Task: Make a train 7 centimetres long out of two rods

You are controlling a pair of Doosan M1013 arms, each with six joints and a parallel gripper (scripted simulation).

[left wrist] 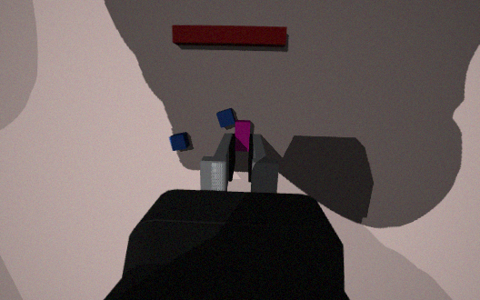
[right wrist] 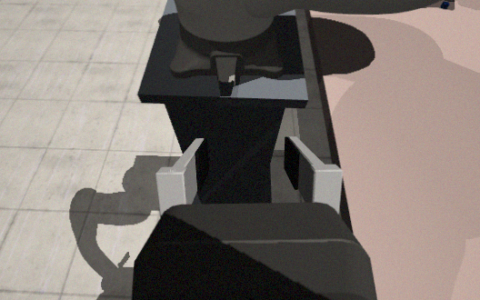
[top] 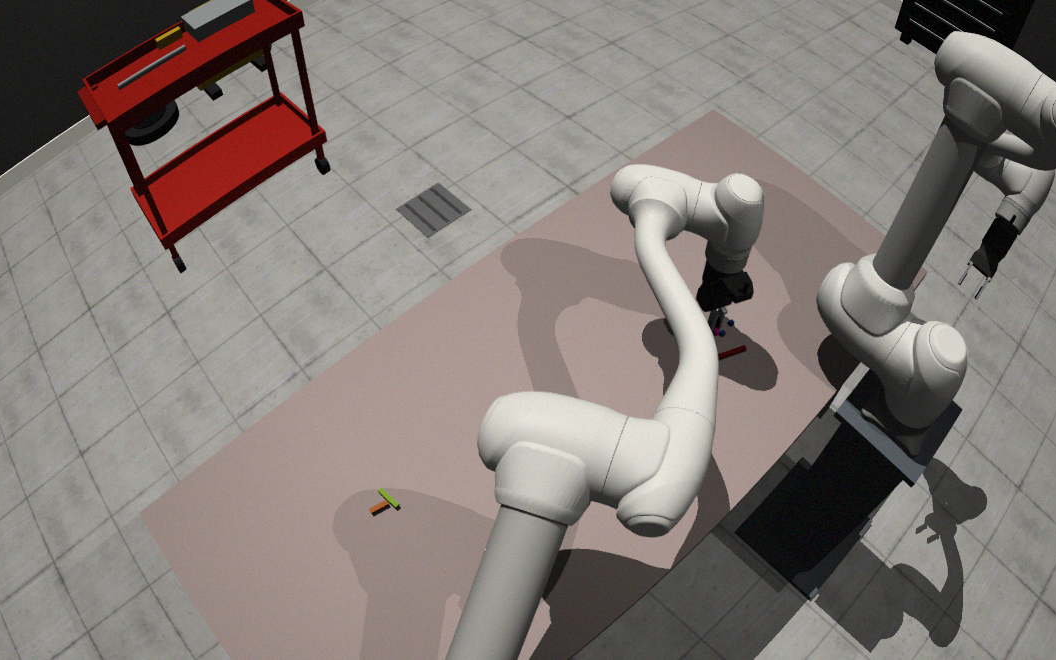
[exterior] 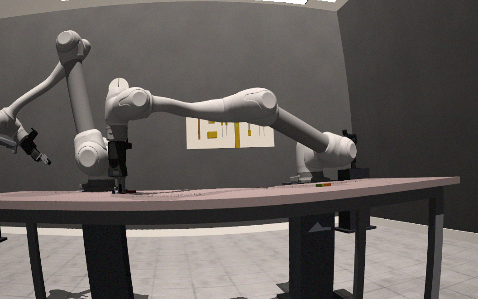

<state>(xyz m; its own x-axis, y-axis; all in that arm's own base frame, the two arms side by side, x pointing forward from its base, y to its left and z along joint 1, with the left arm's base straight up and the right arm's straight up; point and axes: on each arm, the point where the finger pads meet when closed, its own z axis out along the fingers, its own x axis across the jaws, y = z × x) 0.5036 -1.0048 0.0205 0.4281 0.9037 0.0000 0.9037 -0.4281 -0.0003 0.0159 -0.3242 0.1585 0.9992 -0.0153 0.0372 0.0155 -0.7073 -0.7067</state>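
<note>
My left gripper (left wrist: 242, 148) (top: 715, 327) (exterior: 121, 191) is down at the table, shut on the magenta rod (left wrist: 243, 129), one finger along each long side. One blue rod (left wrist: 225, 117) lies just beside the magenta rod's far end; another blue rod (left wrist: 179, 141) lies farther left in the left wrist view. A red rod (left wrist: 229, 35) (top: 733, 353) lies flat beyond them. A lime rod (top: 388, 498) (exterior: 320, 185) and an orange rod (top: 379, 508) (exterior: 327, 184) lie in a T shape on the table's other part. My right gripper (right wrist: 245, 153) (top: 971, 288) (exterior: 50, 162) is open and empty.
The pink table (top: 270, 491) (exterior: 233, 200) carries all the rods. The right gripper hangs beyond the table's edge, facing its own dark pedestal (right wrist: 233, 150). The left arm (top: 692, 352) reaches low over the table's middle. A red cart (top: 229, 172) stands away on the floor.
</note>
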